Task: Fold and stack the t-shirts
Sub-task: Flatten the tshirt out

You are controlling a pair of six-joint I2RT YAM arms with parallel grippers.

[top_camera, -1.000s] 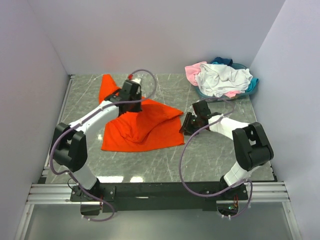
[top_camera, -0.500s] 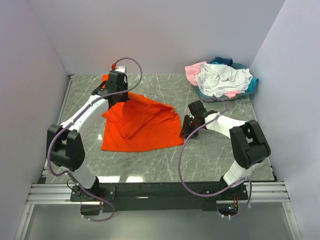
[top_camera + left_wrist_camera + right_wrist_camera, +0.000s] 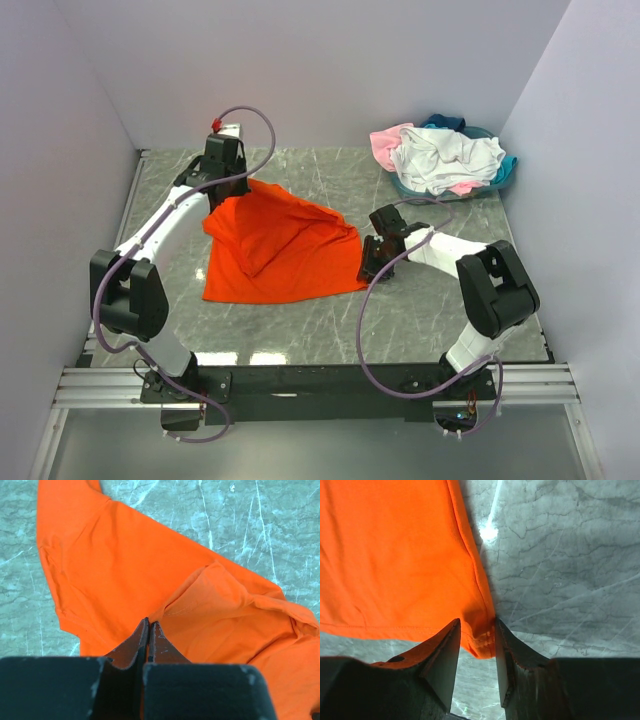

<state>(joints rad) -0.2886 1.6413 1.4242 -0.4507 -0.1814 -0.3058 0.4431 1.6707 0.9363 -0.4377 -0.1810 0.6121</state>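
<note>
Setting: a grey marbled counter boxed in by pale walls on the left, far and right sides.
Task item: the orange t-shirt lies left of centre, partly flat and partly lifted. Its near hem is flat on the counter.
Waiting items: a pile of t-shirts, white, pink and teal, sits in the far right corner, well apart from the orange one.
Left pincer: pressed together on a fold of orange cloth, which hangs from it in a ridge.
Right pincer: spread, its jaws on either side of the shirt's near right hem corner and not closed on it.
Change, left: over the last second the left arm has swung from above the shirt's middle toward the far left corner, drawing the raised cloth with it. The sleeve part that lay bare there is now under the arm.
Change, right: the right pincer has edged toward the near side, onto the hem corner.
Meaning: this reads as spreading the shirt before folding, one side pulled taut and the other about to be pinned or gripped. No fold is yet made.
Edges: the left pincer is now near the far and left walls, so little travel seems to remain that way.
Open room: bare counter lies to the right of the shirt and along its near side.
</note>
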